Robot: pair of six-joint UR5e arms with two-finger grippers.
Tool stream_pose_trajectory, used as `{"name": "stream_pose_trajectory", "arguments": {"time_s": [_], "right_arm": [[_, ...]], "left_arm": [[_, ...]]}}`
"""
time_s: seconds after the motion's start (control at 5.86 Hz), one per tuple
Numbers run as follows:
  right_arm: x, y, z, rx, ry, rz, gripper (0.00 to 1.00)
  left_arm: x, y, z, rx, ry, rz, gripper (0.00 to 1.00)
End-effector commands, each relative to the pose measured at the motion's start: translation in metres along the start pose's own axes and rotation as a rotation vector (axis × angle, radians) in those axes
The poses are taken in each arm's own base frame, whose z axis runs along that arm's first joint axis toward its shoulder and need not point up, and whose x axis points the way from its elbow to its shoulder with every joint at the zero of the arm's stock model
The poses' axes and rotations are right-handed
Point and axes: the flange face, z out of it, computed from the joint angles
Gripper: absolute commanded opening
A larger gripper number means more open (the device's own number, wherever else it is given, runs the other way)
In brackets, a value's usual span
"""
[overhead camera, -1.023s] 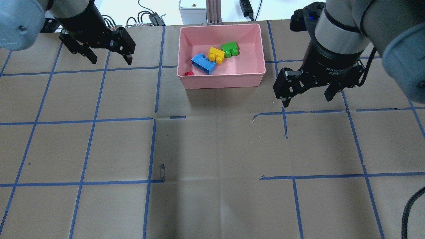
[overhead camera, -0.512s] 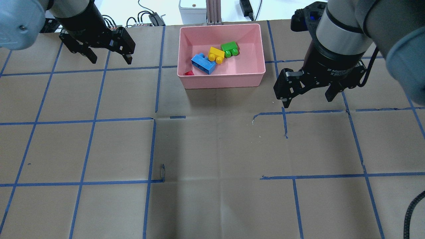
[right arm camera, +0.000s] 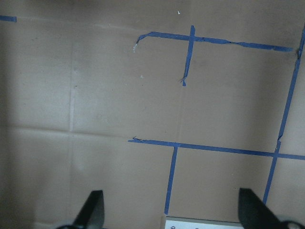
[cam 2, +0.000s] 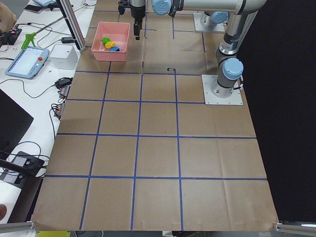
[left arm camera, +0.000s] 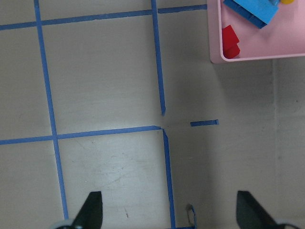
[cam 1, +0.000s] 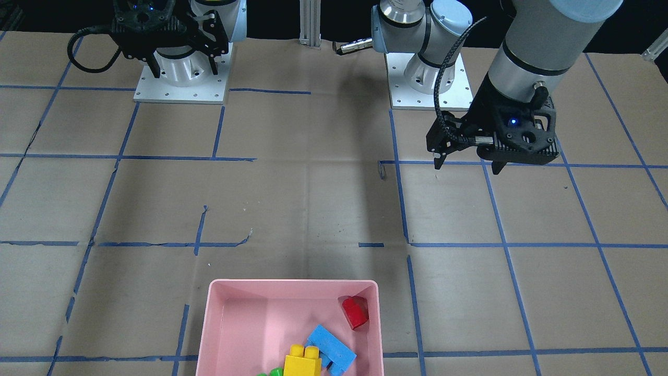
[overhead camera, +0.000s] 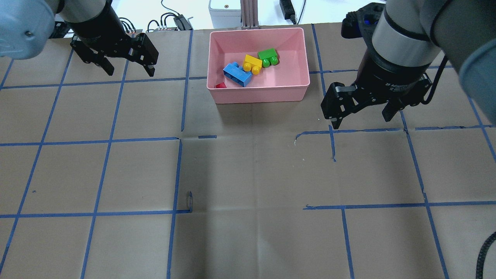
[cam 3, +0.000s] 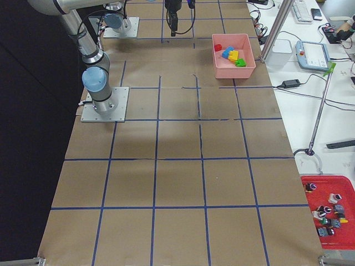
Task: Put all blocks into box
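Pink box [overhead camera: 259,99] holds four blocks [overhead camera: 252,62]; left gripper [overhead camera: 130,71], right gripper [overhead camera: 362,121] wide open, holding nothing.

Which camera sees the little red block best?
The exterior front-facing view: the red block shows whole in the pink box's corner. The left wrist view also shows it clearly; overhead, the box wall hides most; exterior right gives a speck; the others show none.

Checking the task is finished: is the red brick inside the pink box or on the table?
Inside. The red brick lies in a corner of the pink box, within its walls.
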Motion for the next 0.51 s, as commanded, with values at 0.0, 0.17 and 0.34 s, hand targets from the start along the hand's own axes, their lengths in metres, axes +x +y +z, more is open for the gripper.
{"name": "stream_pose_trajectory", "arguments": {"time_s": [0.0, 0.17, 0.34], "right_arm": [[0.0011, 0.0076, -0.0084, 0.021, -0.001, 0.005, 1.0], [-0.0005, 0.0075, -0.0086, 0.023, -0.018, 0.005, 1.0], [-0.0024, 0.0066, -0.0084, 0.025, -0.037, 0.005, 1.0]], "left_arm": [[-0.0003, -0.0025, 0.0038, -0.006, 0.001, 0.001, 1.0], [-0.0003, -0.0024, 0.0015, -0.002, 0.0, 0.002, 1.0], [-0.0004, -0.003, 0.0016, -0.002, 0.0, 0.002, 1.0]]}}
